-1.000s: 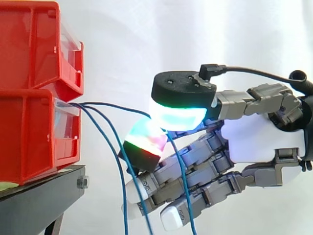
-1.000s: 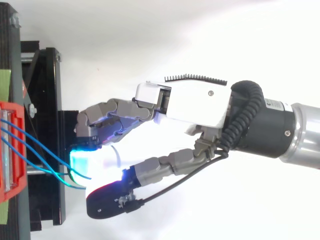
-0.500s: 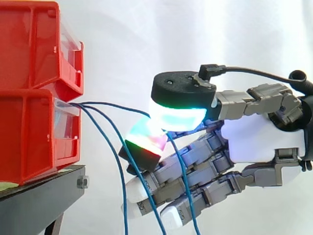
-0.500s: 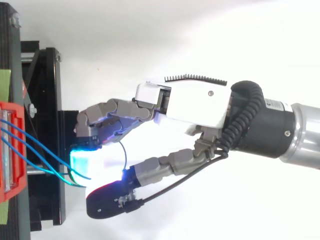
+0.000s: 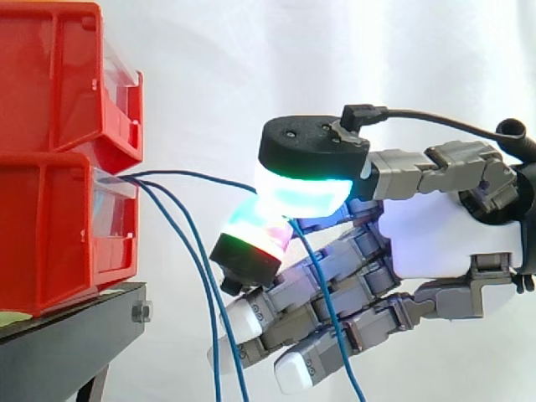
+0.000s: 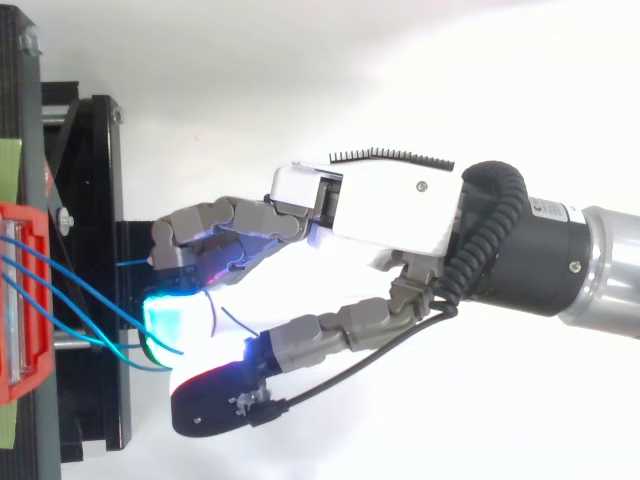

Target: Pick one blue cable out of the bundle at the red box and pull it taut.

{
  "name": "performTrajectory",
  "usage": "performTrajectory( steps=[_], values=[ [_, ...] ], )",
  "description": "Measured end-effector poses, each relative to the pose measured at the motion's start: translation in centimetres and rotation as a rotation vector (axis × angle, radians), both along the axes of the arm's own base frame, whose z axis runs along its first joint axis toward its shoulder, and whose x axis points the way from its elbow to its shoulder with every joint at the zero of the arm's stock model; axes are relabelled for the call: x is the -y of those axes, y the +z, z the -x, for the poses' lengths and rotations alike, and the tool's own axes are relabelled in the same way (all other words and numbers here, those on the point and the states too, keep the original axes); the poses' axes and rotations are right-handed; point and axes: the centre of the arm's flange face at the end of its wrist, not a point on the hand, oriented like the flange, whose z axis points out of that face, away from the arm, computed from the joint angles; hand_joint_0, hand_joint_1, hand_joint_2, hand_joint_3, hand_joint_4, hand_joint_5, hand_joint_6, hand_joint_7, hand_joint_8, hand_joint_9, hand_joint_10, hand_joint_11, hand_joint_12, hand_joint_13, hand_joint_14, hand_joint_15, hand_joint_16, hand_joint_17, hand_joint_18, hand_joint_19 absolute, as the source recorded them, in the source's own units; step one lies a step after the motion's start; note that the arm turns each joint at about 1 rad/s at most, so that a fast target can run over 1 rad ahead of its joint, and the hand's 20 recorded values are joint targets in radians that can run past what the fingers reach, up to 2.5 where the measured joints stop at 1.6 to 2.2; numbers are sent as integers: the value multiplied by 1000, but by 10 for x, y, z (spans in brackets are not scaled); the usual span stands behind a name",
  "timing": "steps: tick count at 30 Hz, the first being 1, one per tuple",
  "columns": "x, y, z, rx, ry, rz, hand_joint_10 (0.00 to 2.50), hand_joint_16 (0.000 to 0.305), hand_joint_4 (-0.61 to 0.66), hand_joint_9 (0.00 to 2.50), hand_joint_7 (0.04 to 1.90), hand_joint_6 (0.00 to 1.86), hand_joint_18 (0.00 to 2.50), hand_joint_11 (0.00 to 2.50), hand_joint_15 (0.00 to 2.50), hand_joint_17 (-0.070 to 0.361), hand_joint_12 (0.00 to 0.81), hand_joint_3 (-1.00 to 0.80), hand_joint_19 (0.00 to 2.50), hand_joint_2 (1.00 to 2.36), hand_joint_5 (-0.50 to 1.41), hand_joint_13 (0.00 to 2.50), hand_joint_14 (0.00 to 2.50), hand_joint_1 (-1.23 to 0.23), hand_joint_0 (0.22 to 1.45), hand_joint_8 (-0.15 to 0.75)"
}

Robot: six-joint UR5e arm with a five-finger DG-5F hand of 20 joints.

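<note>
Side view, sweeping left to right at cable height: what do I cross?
red bins → loose blue cables hanging down → hand, pinching one blue cable that runs back to the bins

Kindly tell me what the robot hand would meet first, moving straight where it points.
Probably the two slack blue cables hanging before the robot hand, then the lower red plastic bin; depth unclear.

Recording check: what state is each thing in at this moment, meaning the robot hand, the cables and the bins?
robot hand: shut, thumb and finger pads pinching one blue cable.
pinched cable: held, bowed from the lower bin, not yet taut.
other cables: loose, hanging down from the lower bin.
bins: stacked upright on the stand.
</note>
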Motion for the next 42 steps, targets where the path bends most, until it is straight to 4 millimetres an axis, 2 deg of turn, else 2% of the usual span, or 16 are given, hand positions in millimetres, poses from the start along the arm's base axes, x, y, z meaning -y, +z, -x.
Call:
performTrajectory(
  steps=[6,14,18,26,34,42],
  values=[
    [0,0,0,0,1,1,15,57,252,771,1317,772,623,593,133,127,410,-86,408,1022,-154,444,4,-799,560,334],
    [0,0,0,0,2,1,15,64,267,812,1334,811,669,625,135,143,443,-88,407,1016,-145,464,5,-755,545,366],
    [0,0,0,0,1,1,17,61,251,822,1387,813,651,623,139,137,432,-127,411,1018,-129,459,4,-745,543,362],
    [0,0,0,0,2,1,18,57,223,850,1461,831,660,681,159,127,413,-68,432,1024,-134,489,4,-767,556,350],
    [-1,0,0,0,2,1,18,57,240,897,1463,835,693,676,169,128,414,-163,447,1021,-116,518,5,-773,553,349],
    [0,0,0,0,2,1,17,59,207,931,1470,838,736,681,182,132,426,-73,432,1023,-107,562,5,-792,555,363]
  ],
)
